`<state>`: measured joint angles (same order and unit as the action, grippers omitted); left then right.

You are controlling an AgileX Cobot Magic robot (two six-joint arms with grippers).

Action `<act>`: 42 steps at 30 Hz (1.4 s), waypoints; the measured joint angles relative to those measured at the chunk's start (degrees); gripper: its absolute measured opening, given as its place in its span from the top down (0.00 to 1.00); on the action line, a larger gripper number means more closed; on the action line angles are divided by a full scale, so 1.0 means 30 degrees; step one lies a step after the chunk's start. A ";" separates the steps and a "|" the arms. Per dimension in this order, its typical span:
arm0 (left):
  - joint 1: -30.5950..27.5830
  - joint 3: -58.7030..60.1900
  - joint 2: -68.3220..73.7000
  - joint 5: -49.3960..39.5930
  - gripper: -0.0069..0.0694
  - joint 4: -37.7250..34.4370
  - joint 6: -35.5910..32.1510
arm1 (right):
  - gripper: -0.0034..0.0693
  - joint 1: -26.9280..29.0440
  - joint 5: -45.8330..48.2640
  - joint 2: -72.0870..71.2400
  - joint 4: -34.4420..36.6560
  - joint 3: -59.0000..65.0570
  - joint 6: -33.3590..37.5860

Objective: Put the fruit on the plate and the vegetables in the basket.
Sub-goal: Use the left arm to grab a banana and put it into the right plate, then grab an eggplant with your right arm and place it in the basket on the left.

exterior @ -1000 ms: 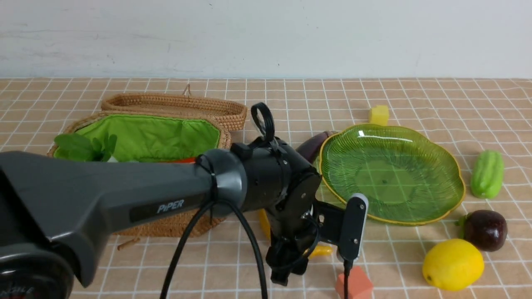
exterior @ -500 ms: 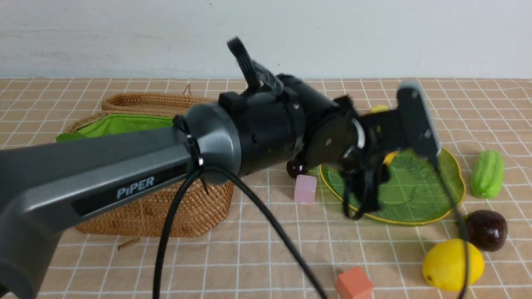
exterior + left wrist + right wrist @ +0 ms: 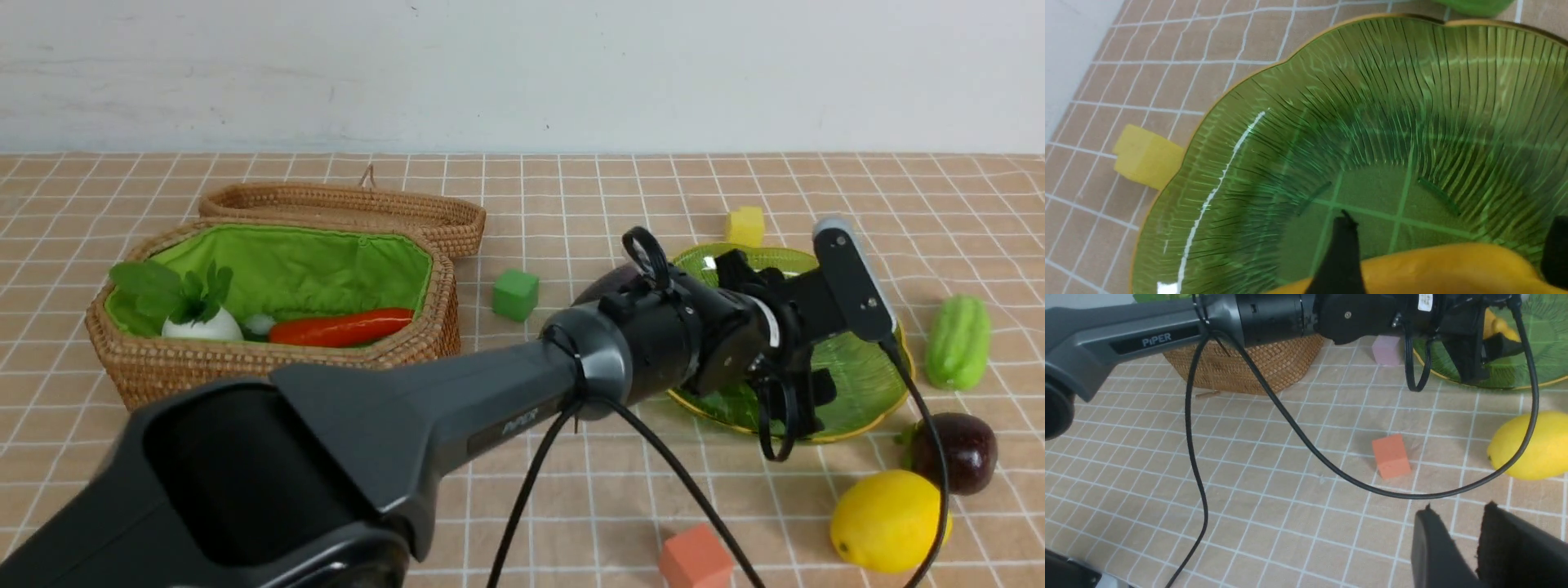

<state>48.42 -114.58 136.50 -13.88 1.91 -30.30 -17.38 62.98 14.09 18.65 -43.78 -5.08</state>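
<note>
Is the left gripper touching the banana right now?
Touching. The left wrist view shows the banana between the open black fingers of the left gripper, one finger against its skin.

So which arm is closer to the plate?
Left. The left tool hangs over the plate, its fingers open around the banana; the right tool is near the lemon, short of the plate.

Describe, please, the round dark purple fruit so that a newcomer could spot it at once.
Find the green glass plate on the right. Just past its near right edge, beside the yellow lemon, sits the purple fruit. It is round and dark, unlike the bumpy green gourd behind it.
</note>
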 joint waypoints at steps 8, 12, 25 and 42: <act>0.0000 -0.0088 -0.5048 -0.6781 0.16 -0.0322 0.4658 | 0.67 0.0000 0.1439 0.1965 -0.2046 -0.0560 -0.1252; 0.0000 -0.0177 -0.8546 -1.0131 0.49 0.0311 0.8413 | 0.66 0.0000 0.1683 0.4244 -0.2687 -0.0560 -0.1252; 0.0000 0.2609 -1.6955 -1.8370 0.93 0.4282 1.3942 | 0.63 0.0000 -0.0291 1.1717 -0.3854 -0.0857 -0.0484; 0.0000 1.8482 -2.7311 -1.4450 0.93 0.4441 1.8179 | 0.63 0.0000 -0.1116 1.6444 -0.2455 -0.3864 0.0254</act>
<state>48.42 -59.13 54.56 -57.23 15.23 24.24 -17.38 59.64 63.43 11.29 -55.37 -4.32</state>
